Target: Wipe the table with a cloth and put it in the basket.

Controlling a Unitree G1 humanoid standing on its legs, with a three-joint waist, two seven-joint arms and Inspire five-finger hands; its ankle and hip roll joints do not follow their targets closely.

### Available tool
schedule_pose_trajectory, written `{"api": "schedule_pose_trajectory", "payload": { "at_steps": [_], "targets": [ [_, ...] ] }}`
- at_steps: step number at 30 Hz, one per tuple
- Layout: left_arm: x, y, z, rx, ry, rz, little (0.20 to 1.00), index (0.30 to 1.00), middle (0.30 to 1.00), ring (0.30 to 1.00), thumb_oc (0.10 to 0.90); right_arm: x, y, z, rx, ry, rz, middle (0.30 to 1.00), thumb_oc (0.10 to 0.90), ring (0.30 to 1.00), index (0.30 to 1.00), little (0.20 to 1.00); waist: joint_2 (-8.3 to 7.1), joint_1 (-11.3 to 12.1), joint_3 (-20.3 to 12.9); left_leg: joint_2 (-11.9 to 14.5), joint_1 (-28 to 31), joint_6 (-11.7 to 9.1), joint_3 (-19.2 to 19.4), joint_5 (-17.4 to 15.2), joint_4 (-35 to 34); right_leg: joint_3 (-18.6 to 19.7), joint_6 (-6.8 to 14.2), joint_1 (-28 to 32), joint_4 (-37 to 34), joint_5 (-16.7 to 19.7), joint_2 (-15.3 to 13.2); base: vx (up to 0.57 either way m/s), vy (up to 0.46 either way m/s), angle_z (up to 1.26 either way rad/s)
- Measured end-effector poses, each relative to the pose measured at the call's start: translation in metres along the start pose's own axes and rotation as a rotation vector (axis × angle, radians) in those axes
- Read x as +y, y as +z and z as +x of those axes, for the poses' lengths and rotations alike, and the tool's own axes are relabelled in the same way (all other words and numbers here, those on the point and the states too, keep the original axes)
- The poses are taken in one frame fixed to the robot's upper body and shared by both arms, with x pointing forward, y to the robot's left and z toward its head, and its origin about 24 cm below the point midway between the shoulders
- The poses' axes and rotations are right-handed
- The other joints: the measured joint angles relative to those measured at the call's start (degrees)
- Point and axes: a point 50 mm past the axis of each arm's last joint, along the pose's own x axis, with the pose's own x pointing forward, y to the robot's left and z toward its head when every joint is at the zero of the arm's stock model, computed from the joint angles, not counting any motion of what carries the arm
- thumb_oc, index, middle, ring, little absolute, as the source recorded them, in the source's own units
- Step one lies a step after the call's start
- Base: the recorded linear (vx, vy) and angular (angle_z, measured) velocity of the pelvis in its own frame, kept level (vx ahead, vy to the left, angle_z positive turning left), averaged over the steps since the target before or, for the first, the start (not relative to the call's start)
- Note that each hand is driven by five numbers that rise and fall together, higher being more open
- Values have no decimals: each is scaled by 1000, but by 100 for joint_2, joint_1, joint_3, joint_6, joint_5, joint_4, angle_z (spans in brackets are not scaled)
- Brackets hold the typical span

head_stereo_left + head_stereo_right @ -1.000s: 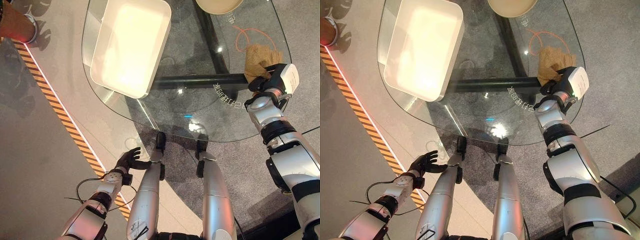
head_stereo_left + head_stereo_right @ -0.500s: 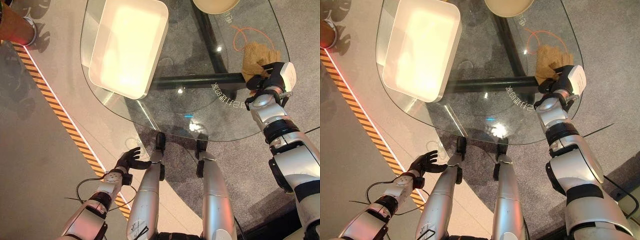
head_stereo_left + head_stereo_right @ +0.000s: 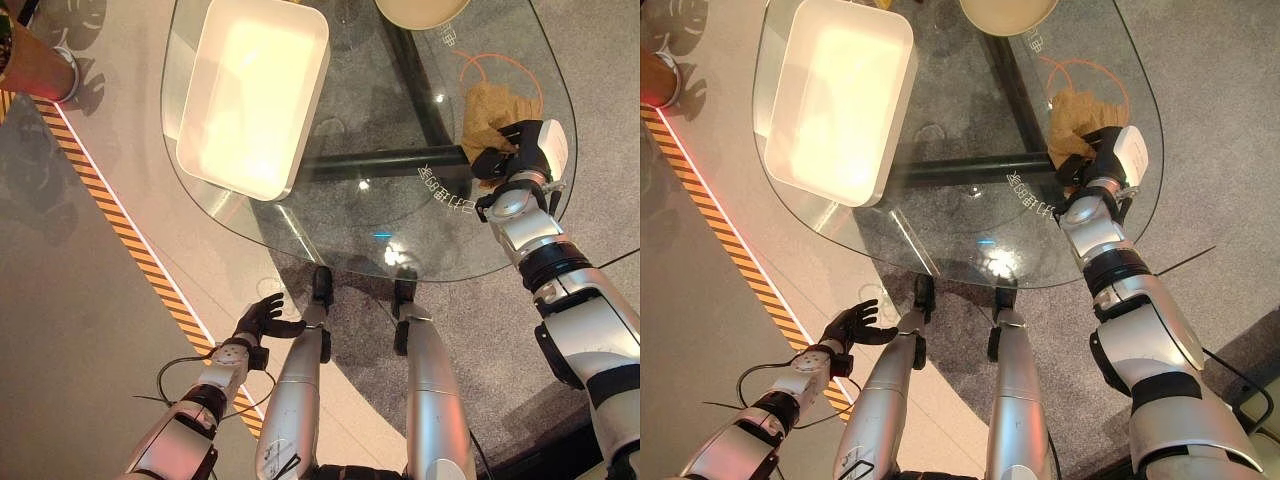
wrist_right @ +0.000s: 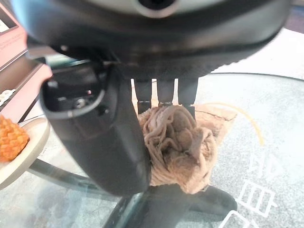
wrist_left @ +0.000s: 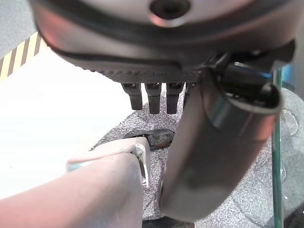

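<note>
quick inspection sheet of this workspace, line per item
surface: glass table, orange ring mark by the cloth
job's things: tan cloth bunched on the glass under the right robot hand, fingers curled on it; white basket at the table's left, nothing seen inside
clutter: round dish at the far edge
robot hands: left robot hand open, low beside the table, holding nothing
cables: black ones by the left robot arm and on the floor at the right
surroundings: grey carpet, striped floor tape, a potted plant

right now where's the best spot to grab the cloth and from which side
Take the cloth at its bunched, raised middle fold, from above on the robot's near side, where the right hand already has thumb and fingers around it. It lies crumpled on the glass table, so its flat edges offer little to pinch.
</note>
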Motion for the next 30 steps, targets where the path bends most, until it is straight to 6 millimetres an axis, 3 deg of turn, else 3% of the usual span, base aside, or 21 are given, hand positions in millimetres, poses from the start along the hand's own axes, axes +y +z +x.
{"api": "schedule_pose_trajectory", "payload": {
  "at_steps": [23, 30],
  "targets": [
    [-13, 3, 1, -14, -17, -17, 900, 900, 900, 900, 800, 13, 14, -9, -124, 90, -84, 300, 100, 300, 300, 200, 47, -5, -27, 27, -1, -34, 0, 22, -60, -1, -55, -92, 90, -49, 1, 0, 0, 0],
    [-13, 3, 1, -15, -18, -17, 900, 900, 900, 900, 800, 20, 18, -13, -182, 132, -164, 300, 100, 300, 300, 200, 122, -5, -75, 29, -11, -34, -3, 22, -60, -7, -59, -104, 100, -55, 2, 0, 0, 0]
  ]
}}
